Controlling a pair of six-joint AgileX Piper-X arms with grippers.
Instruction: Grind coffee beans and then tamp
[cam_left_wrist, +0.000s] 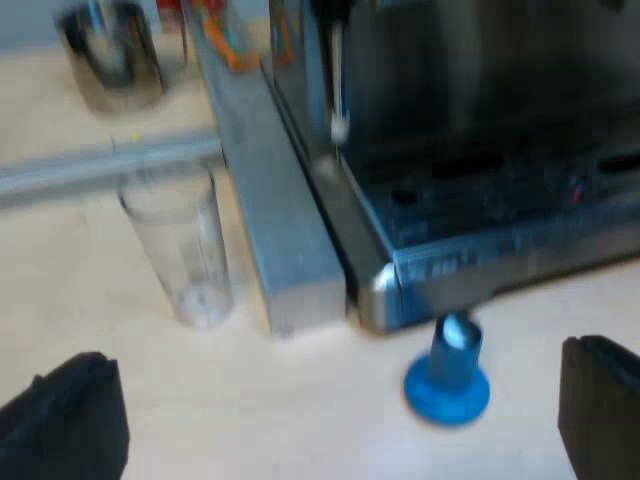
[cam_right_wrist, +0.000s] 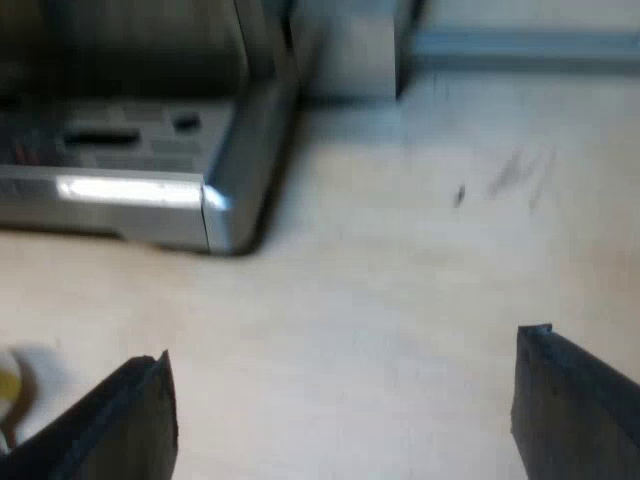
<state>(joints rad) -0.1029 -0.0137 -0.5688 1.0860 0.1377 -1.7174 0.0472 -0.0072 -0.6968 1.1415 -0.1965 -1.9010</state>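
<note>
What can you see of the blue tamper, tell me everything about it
The blue tamper stands upright on the pale table, wide round base down, with a short thick stem ending in a whitish top. It looks like glossy blue plastic or painted metal. It sits close by the metal base corner of the espresso machine; whether they touch cannot be told. My left gripper is open and short of it, so nothing holds it.

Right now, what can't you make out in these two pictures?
- Left wrist view: the espresso machine is cut off above its base by the picture's edge.
- Left wrist view: the shiny vessel beyond the measuring glass is blurred; its kind is unclear.
- Right wrist view: a yellowish thing near my right tool is cut off by the edge.
</note>
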